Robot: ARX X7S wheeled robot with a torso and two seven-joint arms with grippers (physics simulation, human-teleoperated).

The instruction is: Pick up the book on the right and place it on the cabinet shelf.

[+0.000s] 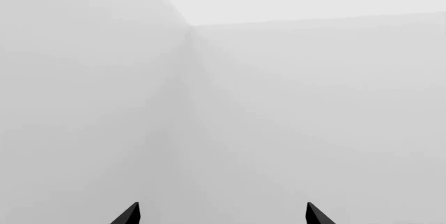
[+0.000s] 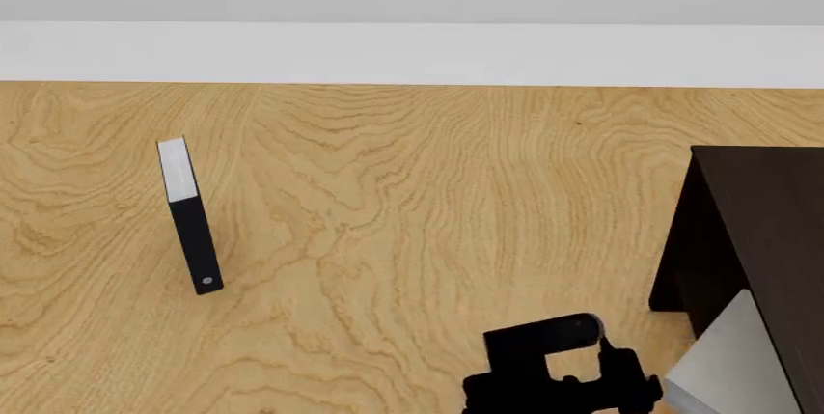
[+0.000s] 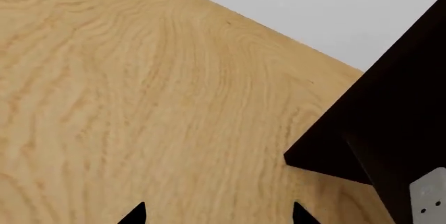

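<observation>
The book [image 2: 731,356] is a plain grey slab at the bottom right of the head view, set against the dark brown cabinet [image 2: 759,211]. In the right wrist view a corner of the book's grey spine [image 3: 432,199] with tiny dark marks shows beside the cabinet [image 3: 390,130]. I cannot tell whether it rests on the cabinet shelf, whose board is hidden. My right gripper [image 3: 218,214] is open over the wooden floor, apart from the book, with nothing between its fingers. My left gripper [image 1: 223,214] is open and faces blank grey walls. The right arm [image 2: 554,366] is just left of the book.
A thin black book with a white dot [image 2: 191,216] stands on the wooden floor [image 2: 412,202] at the left. A pale wall with a white baseboard [image 2: 412,52] runs along the back.
</observation>
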